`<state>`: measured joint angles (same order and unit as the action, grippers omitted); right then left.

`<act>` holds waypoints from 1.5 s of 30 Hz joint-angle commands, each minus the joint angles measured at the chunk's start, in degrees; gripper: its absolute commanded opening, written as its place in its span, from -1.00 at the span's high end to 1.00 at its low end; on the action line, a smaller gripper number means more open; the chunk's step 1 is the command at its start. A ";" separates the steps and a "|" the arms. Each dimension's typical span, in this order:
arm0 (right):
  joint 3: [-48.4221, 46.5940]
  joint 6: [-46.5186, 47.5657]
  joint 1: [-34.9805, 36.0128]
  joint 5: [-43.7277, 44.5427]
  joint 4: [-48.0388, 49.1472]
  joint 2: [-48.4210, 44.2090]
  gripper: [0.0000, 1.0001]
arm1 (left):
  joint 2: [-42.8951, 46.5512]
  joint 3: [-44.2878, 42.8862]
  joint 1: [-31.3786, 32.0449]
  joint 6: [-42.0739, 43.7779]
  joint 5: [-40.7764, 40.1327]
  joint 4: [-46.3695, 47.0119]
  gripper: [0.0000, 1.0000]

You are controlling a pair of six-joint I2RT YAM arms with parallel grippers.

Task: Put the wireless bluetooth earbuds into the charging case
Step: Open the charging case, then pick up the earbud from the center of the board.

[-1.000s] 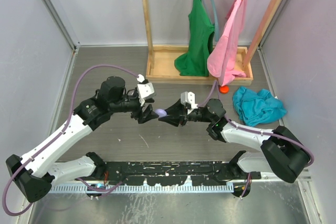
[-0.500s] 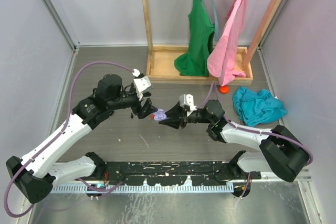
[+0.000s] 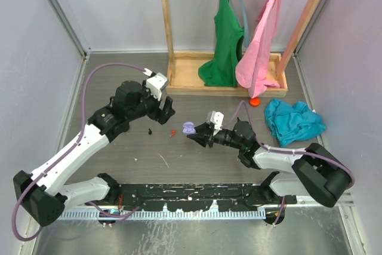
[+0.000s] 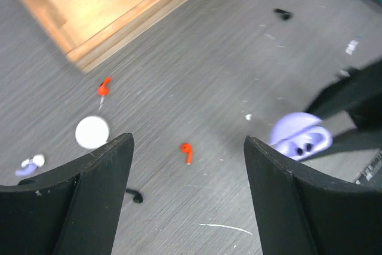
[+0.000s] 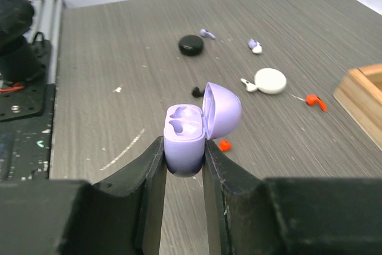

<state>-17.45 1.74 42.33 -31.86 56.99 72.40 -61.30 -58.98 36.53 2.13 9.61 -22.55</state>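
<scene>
My right gripper [image 3: 192,131] is shut on an open lilac charging case [image 3: 188,127], held above the table; in the right wrist view [image 5: 183,147] the case [image 5: 185,126] has its lid up and both sockets look empty. My left gripper [image 3: 165,112] is open and empty, up and left of the case. In the left wrist view its jaws stand wide apart [image 4: 188,143] above a red earbud [image 4: 187,151], with a black earbud [image 4: 136,195] nearby and the case [image 4: 301,137] to the right. More earbuds lie on the table: red [image 5: 316,101], lilac [image 5: 255,45], white [image 5: 248,85].
A white disc [image 5: 270,80] and a black disc [image 5: 191,44] lie among the buds. A wooden rack base [image 3: 224,79] with hanging green and pink clothes stands behind. A teal cloth [image 3: 292,120] lies at the right. An orange thing [image 3: 255,101] sits by the rack.
My left gripper has drawn back up and left from the case. A red earbud now lies on the table below where it was. The right gripper with the case has shifted slightly right.
</scene>
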 commanded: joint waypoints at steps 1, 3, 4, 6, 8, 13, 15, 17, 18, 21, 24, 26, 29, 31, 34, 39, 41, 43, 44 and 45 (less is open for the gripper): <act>1.91 3.00 0.28 8.90 6.62 -0.59 0.89 | -2.79 -0.14 -5.59 -7.97 -9.71 1.23 -0.52; 2.59 3.09 0.30 10.52 8.24 -0.06 0.88 | -3.79 0.34 -9.11 -10.57 -9.77 0.54 -0.51; 2.74 3.17 0.30 10.99 8.64 0.08 0.88 | -4.16 0.62 -10.78 -11.63 -10.23 0.30 -0.51; 2.94 3.40 0.23 11.55 8.85 0.15 0.88 | -5.12 1.00 -13.92 -14.17 -10.90 -0.15 -0.51; 3.01 3.53 0.30 12.06 8.93 0.12 0.88 | -6.14 1.27 -16.80 -16.12 -11.27 -0.57 -0.50; 3.47 3.56 0.29 12.85 10.12 0.37 0.88 | -9.58 2.31 -24.52 -21.93 -12.47 -2.14 -0.51; 3.80 3.30 0.30 12.47 10.94 0.39 0.87 | -10.64 3.51 -27.22 -24.44 -13.14 -1.73 -0.52; 3.90 3.31 0.27 12.51 11.15 0.40 0.88 | -11.00 4.97 -29.30 -26.33 -14.13 -0.40 -0.52; 3.92 3.36 0.28 12.52 11.05 0.38 0.88 | -11.03 5.80 -30.24 -27.11 -15.18 0.26 -0.53; 3.81 3.37 0.25 12.29 10.84 0.01 0.88 | -13.78 6.39 -32.49 -28.89 -16.83 0.57 -0.53; 3.70 3.24 0.23 12.26 10.54 -0.03 0.88 | -15.94 6.25 -34.46 -31.27 -16.55 0.69 -0.52; 3.34 3.21 0.26 12.10 10.16 0.53 0.87 | -17.53 5.89 -34.97 -32.03 -16.52 1.26 -0.50; 2.83 3.22 0.26 11.61 9.43 1.07 0.87 | -20.50 4.98 -35.46 -32.33 -17.19 3.10 -0.50; 2.75 3.25 0.30 11.40 9.26 1.13 0.87 | -22.76 4.09 -36.30 -32.51 -17.05 4.03 -0.49; 2.38 3.10 0.31 10.72 8.71 1.29 0.86 | -26.96 2.50 -37.33 -32.24 -16.77 5.44 -0.48; 1.73 3.10 0.30 9.97 7.66 2.06 0.86 | -33.05 -1.07 -38.19 -31.24 -15.25 6.30 -0.47; 1.40 3.04 0.27 9.77 7.46 2.28 0.85 | -35.28 -2.38 -38.23 -30.85 -14.34 6.05 -0.46; 1.14 2.98 0.27 9.31 7.07 2.48 0.85 | -37.07 -3.33 -38.25 -30.67 -13.14 5.28 -0.44; 1.04 3.01 0.25 9.20 6.74 2.56 0.85 | -37.90 -3.44 -38.23 -30.72 -12.63 4.94 -0.42; 0.98 3.01 0.24 9.26 6.63 2.61 0.85 | -38.16 -3.46 -38.21 -30.74 -12.15 4.70 -0.40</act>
<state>-14.00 4.38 42.33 -21.56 61.34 74.94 -98.04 -59.96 -1.30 -29.10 -4.91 -19.44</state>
